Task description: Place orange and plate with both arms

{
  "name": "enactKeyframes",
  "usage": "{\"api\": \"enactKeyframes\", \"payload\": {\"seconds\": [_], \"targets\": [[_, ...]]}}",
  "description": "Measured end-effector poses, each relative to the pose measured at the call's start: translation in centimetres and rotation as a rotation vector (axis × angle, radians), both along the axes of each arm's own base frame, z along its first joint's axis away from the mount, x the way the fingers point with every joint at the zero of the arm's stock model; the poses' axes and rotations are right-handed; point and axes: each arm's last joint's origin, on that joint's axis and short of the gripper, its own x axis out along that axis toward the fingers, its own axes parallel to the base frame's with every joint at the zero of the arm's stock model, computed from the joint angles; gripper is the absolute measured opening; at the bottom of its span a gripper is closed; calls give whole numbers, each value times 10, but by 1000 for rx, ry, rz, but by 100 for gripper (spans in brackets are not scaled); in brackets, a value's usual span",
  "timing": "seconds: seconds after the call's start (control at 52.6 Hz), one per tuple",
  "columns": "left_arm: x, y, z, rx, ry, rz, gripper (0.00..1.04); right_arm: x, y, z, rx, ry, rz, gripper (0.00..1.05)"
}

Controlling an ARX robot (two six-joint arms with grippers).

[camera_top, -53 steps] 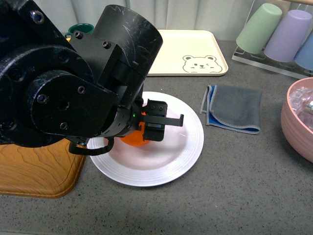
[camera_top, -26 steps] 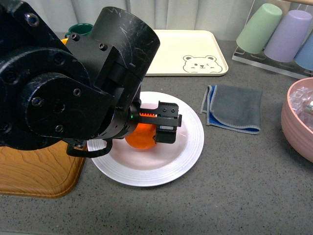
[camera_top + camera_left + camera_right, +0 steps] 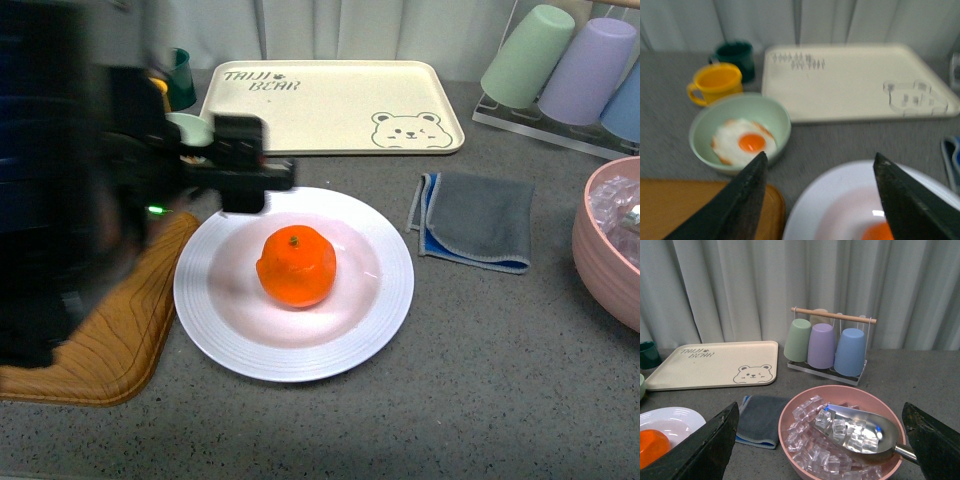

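Observation:
The orange (image 3: 296,265) sits free in the middle of the white plate (image 3: 385,300) on the grey counter. My left gripper (image 3: 250,175) is open and empty, blurred, just beyond the plate's far-left rim and apart from the orange. In the left wrist view, the left gripper (image 3: 820,156) has its jaws spread wide over the plate (image 3: 840,200), with the orange (image 3: 877,232) at the frame's edge. My right gripper (image 3: 820,405) is open and empty, off to the right over a pink bowl. The right wrist view shows the plate (image 3: 675,417) and the orange (image 3: 650,445) at its edge.
A pink bowl (image 3: 790,410) of ice cubes with a metal scoop stands at the right. A grey-blue cloth (image 3: 475,220) lies beside the plate. A beige bear tray (image 3: 330,105), a green bowl (image 3: 780,117) with a fried egg, a yellow mug (image 3: 717,82) and a cup rack (image 3: 825,345) stand behind. A wooden tray (image 3: 90,350) lies left.
My left gripper has opened, let go of the orange and pulled back to the far left of the plate. The orange now rests alone on the plate.

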Motion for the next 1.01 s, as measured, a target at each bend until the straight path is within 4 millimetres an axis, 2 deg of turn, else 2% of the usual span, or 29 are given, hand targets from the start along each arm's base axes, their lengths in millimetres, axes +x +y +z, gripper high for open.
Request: {"api": "enactKeyframes", "payload": {"seconds": [0.114, 0.133, 0.247, 0.38, 0.665, 0.817, 1.007], "targets": [[-22, 33, 30, -42, -173, 15, 45, 0, 0, 0, 0, 0, 0, 95], [-23, 34, 31, -43, -176, 15, 44, 0, 0, 0, 0, 0, 1, 95], [-45, 58, 33, -22, -166, 16, 24, 0, 0, 0, 0, 0, 4, 95], [-63, 75, 34, -14, -147, 19, 3, 0, 0, 0, 0, 0, 3, 95], [-97, 101, 43, -6, -146, 17, 4, 0, 0, 0, 0, 0, 3, 95], [-110, 109, 53, -8, -153, 17, 4, 0, 0, 0, 0, 0, 3, 95], [-123, 115, 54, -8, -157, 15, 4, 0, 0, 0, 0, 0, 3, 95]]}}
